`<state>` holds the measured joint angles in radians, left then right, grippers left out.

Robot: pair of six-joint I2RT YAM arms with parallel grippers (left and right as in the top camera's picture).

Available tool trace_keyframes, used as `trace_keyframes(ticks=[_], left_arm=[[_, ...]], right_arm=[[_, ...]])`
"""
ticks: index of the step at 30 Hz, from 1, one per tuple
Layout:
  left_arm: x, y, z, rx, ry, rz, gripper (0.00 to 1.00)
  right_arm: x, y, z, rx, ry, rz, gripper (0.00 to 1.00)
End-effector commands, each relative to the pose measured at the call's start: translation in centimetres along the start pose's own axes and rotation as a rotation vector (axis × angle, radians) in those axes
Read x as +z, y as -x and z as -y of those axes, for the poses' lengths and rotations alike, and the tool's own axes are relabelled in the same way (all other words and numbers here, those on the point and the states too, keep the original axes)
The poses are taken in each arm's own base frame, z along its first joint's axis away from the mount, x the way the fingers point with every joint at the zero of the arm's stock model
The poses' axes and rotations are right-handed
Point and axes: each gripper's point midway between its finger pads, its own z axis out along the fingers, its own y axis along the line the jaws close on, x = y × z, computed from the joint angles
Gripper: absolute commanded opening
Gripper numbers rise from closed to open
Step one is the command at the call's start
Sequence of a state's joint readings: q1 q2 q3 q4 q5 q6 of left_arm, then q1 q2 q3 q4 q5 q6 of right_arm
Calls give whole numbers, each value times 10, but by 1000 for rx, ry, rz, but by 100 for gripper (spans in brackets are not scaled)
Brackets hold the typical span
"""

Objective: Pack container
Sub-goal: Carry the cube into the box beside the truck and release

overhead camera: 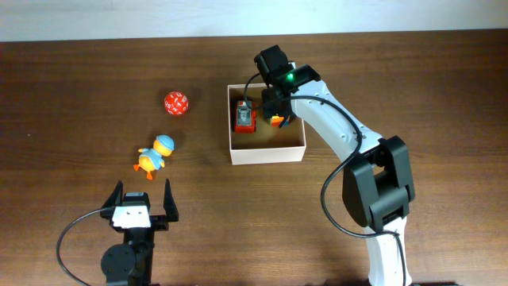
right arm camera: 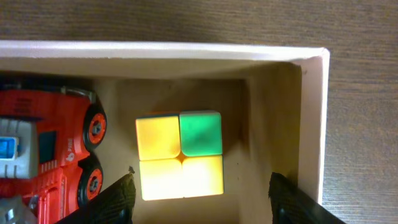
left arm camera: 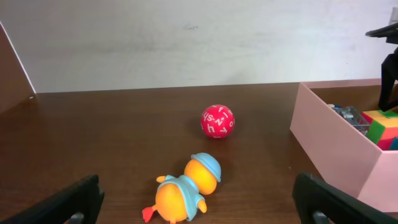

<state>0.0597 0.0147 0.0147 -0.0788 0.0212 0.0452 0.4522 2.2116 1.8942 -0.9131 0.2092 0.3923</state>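
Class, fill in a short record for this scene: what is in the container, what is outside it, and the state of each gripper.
In container: red toy truck, colour cube
Outside container: red ball, duck toy
Left gripper: open, empty, away from the toys
Right gripper: open, above the colour cube, fingers either side, not touching it
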Motion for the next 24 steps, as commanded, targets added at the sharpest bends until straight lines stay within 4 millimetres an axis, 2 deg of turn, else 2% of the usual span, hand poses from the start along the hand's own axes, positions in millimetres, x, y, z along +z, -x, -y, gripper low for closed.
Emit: trace_keyframes(ticks=[1, 3, 4, 6, 10, 12, 16, 24], left_arm=[[0, -2, -2, 15, 7, 0, 99], [0, -2, -1, 15, 7, 0, 99], [0, -2, -2, 16, 7, 0, 99], [0, -2, -2, 15, 7, 0, 99], [0, -2, -1, 15, 7, 0, 99], [0, -2, -2, 15, 7, 0, 99], [0, -2, -2, 15, 7, 0, 99], [0, -2, -2, 16, 7, 0, 99]], right_arm=[[1, 7, -2, -16, 25, 13, 63], [1, 7, -11, -43, 73, 10, 63], [0, 7, -17, -61, 106, 7, 59], [-1, 5, -27, -96, 164, -4, 43], [-3, 2, -39, -146, 233, -12, 24], [-5, 1, -45, -173, 272, -14, 19], [1, -1, -46, -174, 273, -23, 12], [30, -16, -55, -193, 297, -80, 12]])
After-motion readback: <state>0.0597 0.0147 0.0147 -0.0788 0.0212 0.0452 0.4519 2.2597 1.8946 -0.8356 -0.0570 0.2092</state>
